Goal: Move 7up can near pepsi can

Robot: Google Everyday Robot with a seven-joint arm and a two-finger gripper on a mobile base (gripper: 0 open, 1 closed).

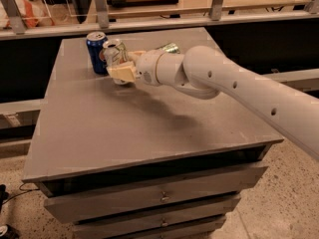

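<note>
The pepsi can (95, 52), dark blue with a silver top, stands upright at the back left of the grey table (149, 128). The 7up can (114, 54), pale silver with green lettering, is upright right beside it on its right, almost touching. My gripper (124, 66) reaches in from the right, and its tan fingers (121, 73) are shut around the lower part of the 7up can. The can's base is at or just above the table top. The white arm (209, 78) stretches across the right half of the table.
A shiny green can (169, 48) lies behind my wrist near the table's back edge. The table has drawers (159, 198) at its front. A rail with posts (149, 21) runs behind the table.
</note>
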